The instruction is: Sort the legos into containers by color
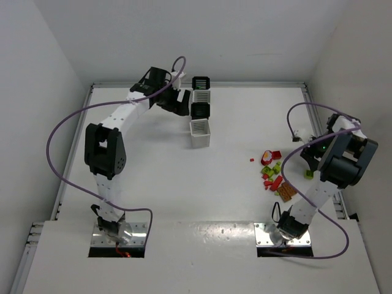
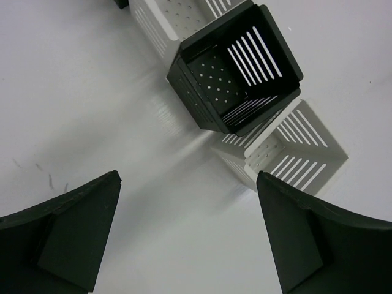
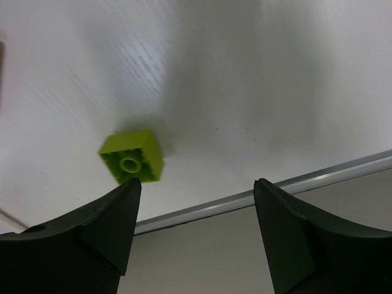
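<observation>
Just beyond the released right end effector (image 3: 196, 188) lies one lime-green lego (image 3: 131, 158).

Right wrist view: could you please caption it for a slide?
Open fingers over a green brick on the white table near its edge.

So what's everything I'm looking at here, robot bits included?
containers: four, two black and two white alternating, in a row at the far middle of the table.
legos: a loose pile, too small to count, red, green, yellow and orange, on the right side of the table.
lime green brick: one, apart from the pile, near the table's right edge.
table: one, white.
purple cables: two, one looping along each arm.
left gripper: one, black, open and empty, hovering beside the containers.
right gripper: one, black, open and empty, above the lime green brick.
</observation>
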